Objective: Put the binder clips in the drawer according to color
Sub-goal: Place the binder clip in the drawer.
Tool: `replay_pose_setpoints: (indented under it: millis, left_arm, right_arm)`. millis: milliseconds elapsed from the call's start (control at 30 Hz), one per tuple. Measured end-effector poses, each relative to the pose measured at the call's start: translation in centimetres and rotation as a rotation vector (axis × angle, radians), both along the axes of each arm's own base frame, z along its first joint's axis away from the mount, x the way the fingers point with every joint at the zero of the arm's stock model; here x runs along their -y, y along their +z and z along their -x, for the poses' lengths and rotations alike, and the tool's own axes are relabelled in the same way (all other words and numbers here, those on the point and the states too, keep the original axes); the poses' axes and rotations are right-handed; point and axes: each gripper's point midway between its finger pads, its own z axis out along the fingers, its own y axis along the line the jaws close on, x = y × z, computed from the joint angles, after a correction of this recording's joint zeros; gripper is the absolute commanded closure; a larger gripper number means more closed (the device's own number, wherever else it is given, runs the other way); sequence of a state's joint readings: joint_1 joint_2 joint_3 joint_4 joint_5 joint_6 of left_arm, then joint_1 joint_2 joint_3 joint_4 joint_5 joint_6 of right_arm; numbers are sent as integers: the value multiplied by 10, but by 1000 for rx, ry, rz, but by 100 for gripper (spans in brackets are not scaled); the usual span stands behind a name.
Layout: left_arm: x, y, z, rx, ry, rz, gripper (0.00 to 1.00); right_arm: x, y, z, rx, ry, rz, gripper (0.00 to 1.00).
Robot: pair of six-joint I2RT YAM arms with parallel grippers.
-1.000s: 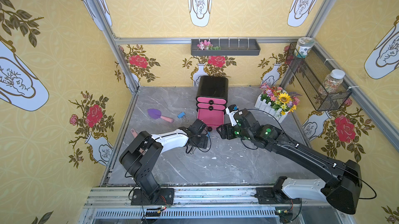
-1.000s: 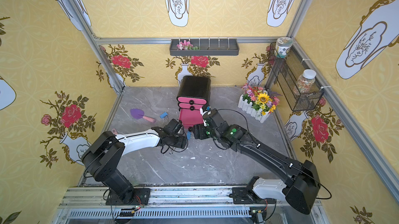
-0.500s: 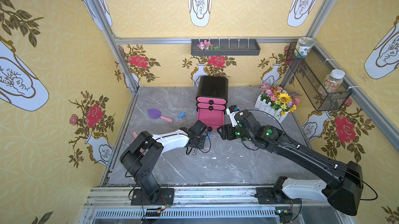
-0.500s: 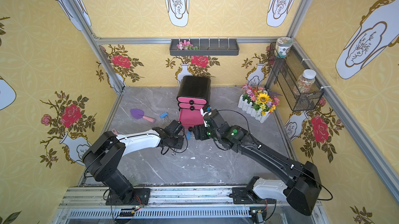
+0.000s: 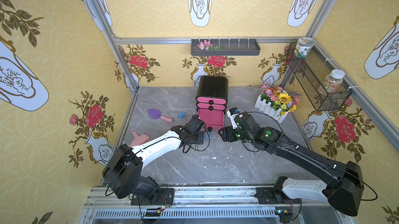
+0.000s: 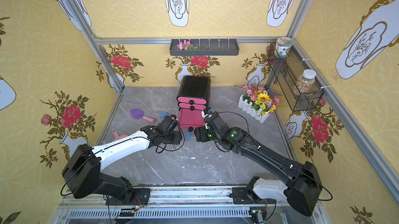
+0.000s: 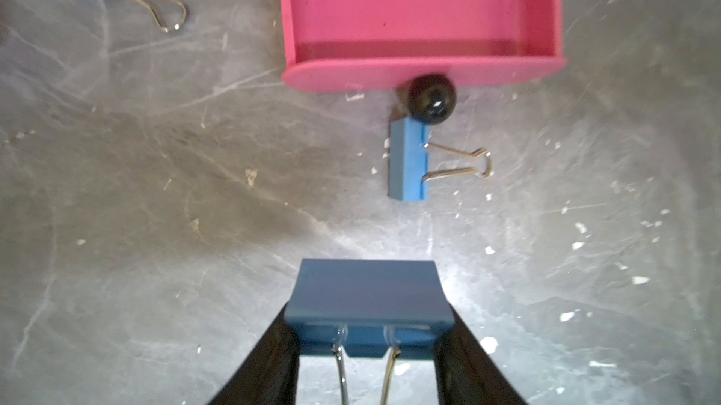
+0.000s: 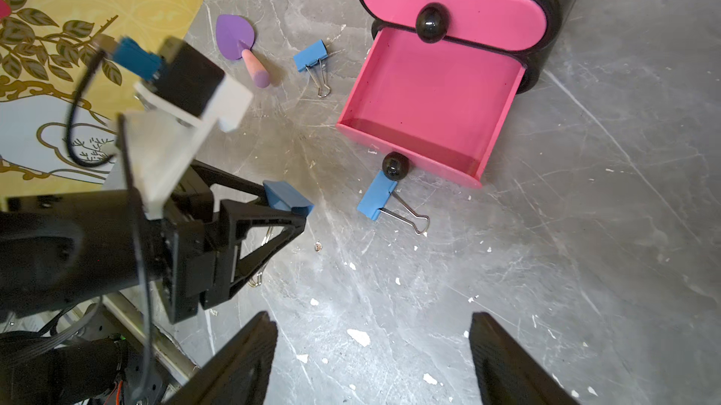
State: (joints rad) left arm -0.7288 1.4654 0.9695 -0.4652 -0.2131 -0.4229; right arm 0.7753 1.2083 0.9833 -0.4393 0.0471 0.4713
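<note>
My left gripper (image 7: 366, 319) is shut on a blue binder clip (image 7: 366, 294), its wire handles pointing back between the fingers. The right wrist view shows that held clip (image 8: 286, 198) low over the table, short of the open bottom drawer (image 8: 429, 102). A second blue clip (image 5: 207, 135) lies on the table touching that drawer's black knob (image 5: 209, 129). A third blue clip (image 5: 181, 114) lies left of the black cabinet (image 5: 212, 87). The open drawer (image 7: 421, 5) looks bare inside. My right gripper (image 8: 372, 344) is open over bare table to the right.
A purple toy shovel (image 5: 155, 113) and a pink scoop (image 5: 139, 139) lie at the left. A white flower box (image 5: 276, 104) stands at the right back. A wire basket (image 5: 317, 82) with jars hangs on the right wall. The two upper drawers are shut.
My left gripper's jaws have closed onto the blue clip in front of the drawer. The right arm has barely moved.
</note>
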Motion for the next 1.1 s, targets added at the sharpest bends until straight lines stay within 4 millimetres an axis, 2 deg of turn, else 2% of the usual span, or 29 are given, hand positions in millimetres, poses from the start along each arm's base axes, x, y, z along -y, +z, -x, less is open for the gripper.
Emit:
replay_pose_setpoints:
  millis: [100,167,233,333,467,600,833,1100]
  left_arm:
    - [9,24,-30,42,57,60,55]
    - [14,30,-52,52,106,99,55]
    - [18,30,-71,43,154,145,55]
    - [20,15,-94,16,245,210,55]
    - [27,-10,-105,-36,335,271,54]
    - [32,-24,-114,-57,417,332,54]
    - [31,-16,-133,-29,533,449,52]
    - [25,-16,-140,-37,645,557,49]
  right_arm:
    - [6,-5,-2,2,-20,1,18]
    - [9,-7,-1,-1,-32,-4,18]
    - [13,-7,-1,-2,-46,-12,18]
    - [19,-1,3,13,-57,-30,18]
    - [30,7,8,38,-88,-55,18]
    - [39,9,13,47,-105,-59,18]
    - [46,-2,17,25,-126,-48,18]
    - [47,-6,18,19,-126,-42,18]
